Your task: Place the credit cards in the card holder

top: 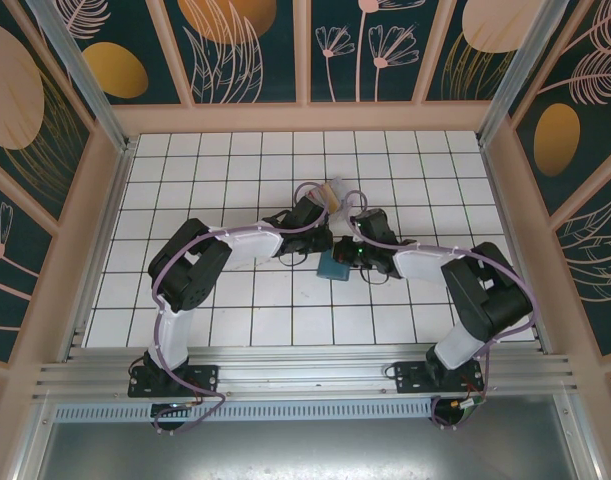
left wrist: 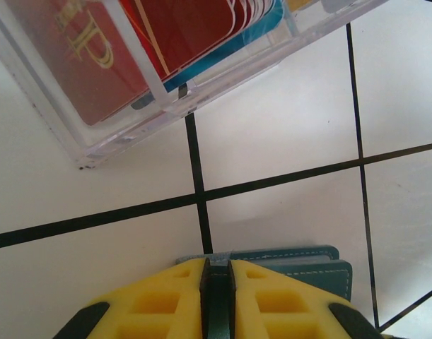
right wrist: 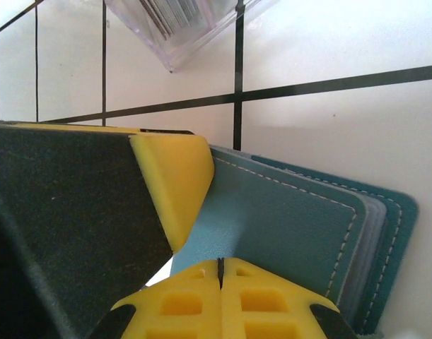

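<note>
R end effector [right wrist: 220, 265] pinched shut on cover edge of card holder [right wrist: 286, 219], by the look. L end effector [left wrist: 217, 265] tips near together at its other edge, grip unclear. Peel cover slowly, keep L side pinned, spread 1 pocket before fetching. Just ahead of L tips: credit cards [left wrist: 95, 49] in clear box [left wrist: 81, 141]. Holder teal, white stitching, grey-blue pages inside.

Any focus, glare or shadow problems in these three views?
Top external: evenly lit and sharp, though the card holder looks tiny. Left wrist: left gripper slightly soft up close; clear box edges catch mild glare. Right wrist: right gripper soft in the foreground, card holder stitching crisp.
</note>
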Action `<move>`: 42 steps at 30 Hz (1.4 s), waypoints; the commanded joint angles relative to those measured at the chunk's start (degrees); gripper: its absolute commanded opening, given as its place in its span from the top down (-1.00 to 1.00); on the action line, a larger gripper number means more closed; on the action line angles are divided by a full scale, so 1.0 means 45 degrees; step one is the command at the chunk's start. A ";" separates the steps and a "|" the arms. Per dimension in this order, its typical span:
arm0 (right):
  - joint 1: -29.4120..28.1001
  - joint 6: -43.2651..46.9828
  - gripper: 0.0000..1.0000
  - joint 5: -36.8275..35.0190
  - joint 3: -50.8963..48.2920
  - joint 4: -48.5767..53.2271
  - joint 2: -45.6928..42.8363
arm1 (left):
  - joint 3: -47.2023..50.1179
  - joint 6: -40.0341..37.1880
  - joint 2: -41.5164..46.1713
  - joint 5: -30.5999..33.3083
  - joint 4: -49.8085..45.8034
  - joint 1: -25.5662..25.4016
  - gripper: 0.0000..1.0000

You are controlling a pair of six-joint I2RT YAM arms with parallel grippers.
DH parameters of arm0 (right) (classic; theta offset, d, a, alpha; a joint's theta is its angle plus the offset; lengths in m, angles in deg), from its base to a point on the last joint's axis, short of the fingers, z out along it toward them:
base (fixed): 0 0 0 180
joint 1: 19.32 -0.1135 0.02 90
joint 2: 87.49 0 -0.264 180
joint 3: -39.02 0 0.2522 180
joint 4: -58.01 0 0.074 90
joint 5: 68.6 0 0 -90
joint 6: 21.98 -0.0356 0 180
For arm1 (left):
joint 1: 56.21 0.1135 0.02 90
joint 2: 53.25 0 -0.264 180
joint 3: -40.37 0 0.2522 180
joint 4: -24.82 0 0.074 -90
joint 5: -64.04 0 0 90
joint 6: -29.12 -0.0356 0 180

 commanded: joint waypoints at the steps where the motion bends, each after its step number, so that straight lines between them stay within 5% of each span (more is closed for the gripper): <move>1: -0.0634 0.0316 1.00 -0.1189 -0.0634 0.0876 0.0095 | 0.0549 0.0149 -0.0170 -0.0201 -0.1070 -0.0201 0.65; 18: -0.3102 0.0026 1.00 -0.5383 -0.4027 -0.0994 -0.0551 | 0.0414 -0.0016 -0.0277 -0.0109 -0.0979 -0.0195 0.65; 35: -0.6588 -0.1334 1.00 -0.8936 -0.4052 -0.0062 0.0768 | 0.1017 -0.0512 0.0790 0.0318 -0.0290 -0.0180 0.64; 42: -0.5607 -0.0689 1.00 -0.8395 -0.2918 0.0984 -0.0771 | 0.0991 -0.0494 0.2576 0.0917 -0.0870 -0.0011 0.27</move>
